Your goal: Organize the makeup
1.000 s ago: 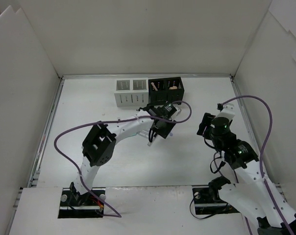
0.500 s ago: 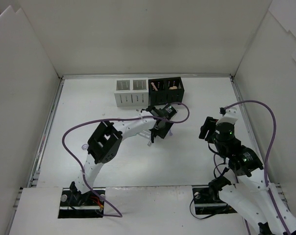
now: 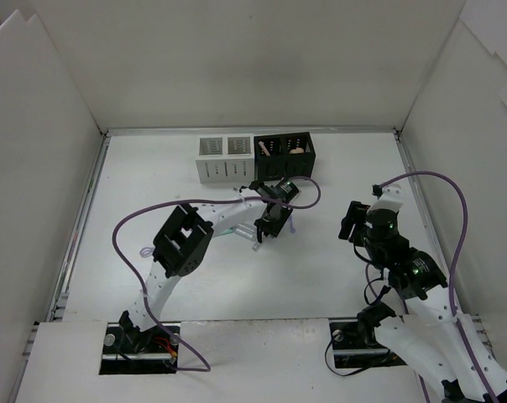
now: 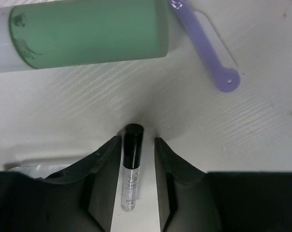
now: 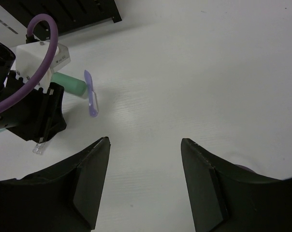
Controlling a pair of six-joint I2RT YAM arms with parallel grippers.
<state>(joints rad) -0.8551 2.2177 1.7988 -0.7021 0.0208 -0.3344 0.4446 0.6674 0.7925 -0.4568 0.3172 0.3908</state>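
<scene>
Left gripper [image 4: 136, 142] is down at the table with its fingers spread just wide enough to bracket the clear vial [image 4: 131, 180]. The vial lies flat just beside the mint-green tube [image 4: 88, 31], its black cap pointing at the tube. A sliver of table seems to show on each side of the vial, so the jaws are probably not yet pinching it. The step in hand looks like the pick-up. Next the jaws must close squarely on the slim barrel, lift it, and carry it to the black slotted box [image 3: 284, 155] beyond the tube. A purple stick [image 4: 209, 53] lies by the tube's green end. Right gripper [image 5: 143, 159] hovers spread and empty, well apart from the tube. The vial's small print is too fine to read.
</scene>
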